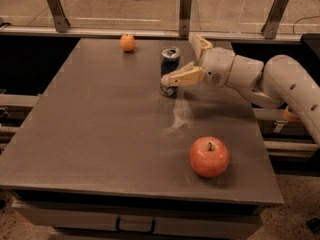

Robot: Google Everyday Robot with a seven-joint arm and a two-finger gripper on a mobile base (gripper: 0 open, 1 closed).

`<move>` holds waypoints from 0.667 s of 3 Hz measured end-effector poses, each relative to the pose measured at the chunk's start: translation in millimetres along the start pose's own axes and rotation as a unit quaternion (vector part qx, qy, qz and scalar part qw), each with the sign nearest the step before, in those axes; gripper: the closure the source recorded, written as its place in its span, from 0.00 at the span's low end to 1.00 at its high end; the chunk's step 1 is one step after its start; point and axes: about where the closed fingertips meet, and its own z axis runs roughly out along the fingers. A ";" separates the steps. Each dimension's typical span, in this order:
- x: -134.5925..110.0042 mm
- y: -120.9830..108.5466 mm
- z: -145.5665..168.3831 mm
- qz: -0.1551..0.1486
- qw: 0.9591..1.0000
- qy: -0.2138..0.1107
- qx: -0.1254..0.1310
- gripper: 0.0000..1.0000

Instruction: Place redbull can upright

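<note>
The redbull can (170,60), slim, blue and silver with a silver top, stands upright on the grey table (100,134), at the back and a little right of the middle. My gripper (179,59) comes in from the right and is open. One finger (181,77) crosses in front of the can's lower part. The other finger (200,44) points back and up, to the can's right. The can stands free between the spread fingers.
A red apple (209,157) sits at the front right of the table. A small orange (127,42) lies at the back edge, left of the can. A railing with metal posts (185,6) runs behind the table. My white arm (280,84) reaches in over the right edge.
</note>
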 end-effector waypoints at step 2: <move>-98.7 -22.7 -26.7 -0.103 0.992 0.071 0.005 0.00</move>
